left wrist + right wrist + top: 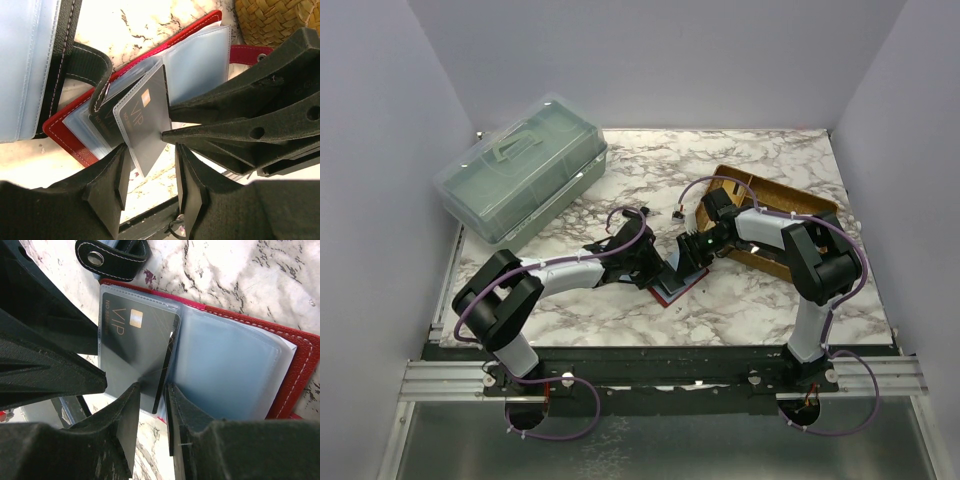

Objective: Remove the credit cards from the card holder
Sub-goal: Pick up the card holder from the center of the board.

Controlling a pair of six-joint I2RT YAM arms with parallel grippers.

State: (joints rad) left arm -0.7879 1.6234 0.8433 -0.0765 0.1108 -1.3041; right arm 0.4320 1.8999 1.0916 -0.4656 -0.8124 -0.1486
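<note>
A red card holder (670,291) lies open between my two arms, its clear sleeves fanned out (197,60). A grey "VIP" credit card (145,120) stands partly out of a sleeve. My right gripper (151,390) is partly open at the card's edge (167,362); in the left wrist view its black fingers (210,132) are at the card's side. My left gripper (151,167) is open, with the card's lower corner hanging between its fingers without touching them. In the top view the two grippers (645,262) (692,250) meet over the holder.
A second, black wallet with blue sleeves (25,65) and its snap strap (110,257) lies beside the red one. A woven basket (770,215) stands at the right. A clear green lidded box (520,165) stands at the back left.
</note>
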